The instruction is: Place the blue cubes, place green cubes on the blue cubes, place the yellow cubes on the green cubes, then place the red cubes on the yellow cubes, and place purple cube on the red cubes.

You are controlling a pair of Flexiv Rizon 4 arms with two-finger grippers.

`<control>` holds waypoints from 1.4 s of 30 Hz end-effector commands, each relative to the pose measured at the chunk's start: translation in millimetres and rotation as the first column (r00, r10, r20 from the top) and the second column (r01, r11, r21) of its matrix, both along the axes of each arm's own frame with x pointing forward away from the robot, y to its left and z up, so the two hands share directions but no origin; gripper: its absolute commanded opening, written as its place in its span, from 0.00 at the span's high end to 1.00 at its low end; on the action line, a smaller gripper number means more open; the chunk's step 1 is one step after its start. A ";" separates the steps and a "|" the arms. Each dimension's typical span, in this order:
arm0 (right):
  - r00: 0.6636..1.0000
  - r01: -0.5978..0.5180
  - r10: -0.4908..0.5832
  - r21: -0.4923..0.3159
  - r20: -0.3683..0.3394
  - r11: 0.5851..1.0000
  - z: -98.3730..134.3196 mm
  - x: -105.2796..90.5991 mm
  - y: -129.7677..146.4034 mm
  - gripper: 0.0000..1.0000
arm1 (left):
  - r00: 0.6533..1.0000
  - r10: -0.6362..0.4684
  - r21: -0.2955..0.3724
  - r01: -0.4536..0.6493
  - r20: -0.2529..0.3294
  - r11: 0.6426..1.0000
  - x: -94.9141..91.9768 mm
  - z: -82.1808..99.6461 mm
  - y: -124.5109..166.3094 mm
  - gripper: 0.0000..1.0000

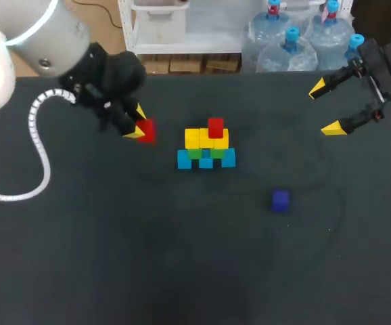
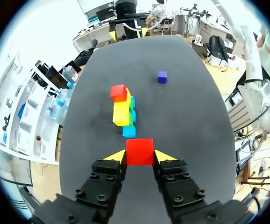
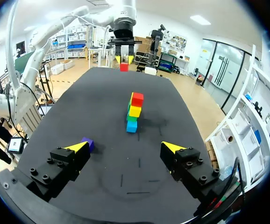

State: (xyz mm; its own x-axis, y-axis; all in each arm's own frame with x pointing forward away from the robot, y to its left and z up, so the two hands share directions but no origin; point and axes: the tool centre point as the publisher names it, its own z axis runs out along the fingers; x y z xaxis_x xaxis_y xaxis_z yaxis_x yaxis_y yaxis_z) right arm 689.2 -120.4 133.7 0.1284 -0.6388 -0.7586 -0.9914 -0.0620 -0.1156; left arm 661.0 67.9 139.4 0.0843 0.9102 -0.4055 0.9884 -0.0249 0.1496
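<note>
Red was the colour in hand: the left gripper [image 2: 140, 156] hung over the left part of the table [image 1: 182, 271], its two yellow-tipped fingers clamped from both sides on the held red cube [image 1: 146, 131], which sat clear of the surface and just beside the stack, not touching it. Toward the middle stood the stack itself: blue cubes [image 1: 184, 160] in a row at the bottom, green cubes [image 1: 195, 154] on them, yellow cubes [image 1: 193, 138] above those, and one placed red cube [image 1: 215, 126] on the yellow layer toward its right side. Further right and nearer the camera, the purple cube [image 1: 280, 200] lay alone on the table, well apart from the stack. At the far right the right gripper [image 1: 326, 108] hovered with its fingers spread wide, nothing between them.

By my reading the red layer was half done – the carried cube belonged on the bare yellow beside its twin. The next move called for bringing it over that spot, squaring it up, lowering gently and letting go without nudging the tower; purple would come last
</note>
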 end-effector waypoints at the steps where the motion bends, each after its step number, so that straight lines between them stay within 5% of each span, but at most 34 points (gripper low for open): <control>1: 1.000 -0.001 0.001 0.001 0.000 1.000 -0.5 0.5 0.3 0.00 | 0.999 -0.016 0.024 0.017 -0.035 1.000 16.0 -2.4 -16.1 1.00; 42: 1.000 -0.001 0.001 0.001 0.000 1.000 -0.5 0.5 0.3 0.00 | 0.996 -0.064 0.007 0.064 -0.059 0.998 45.5 -20.3 -80.9 1.00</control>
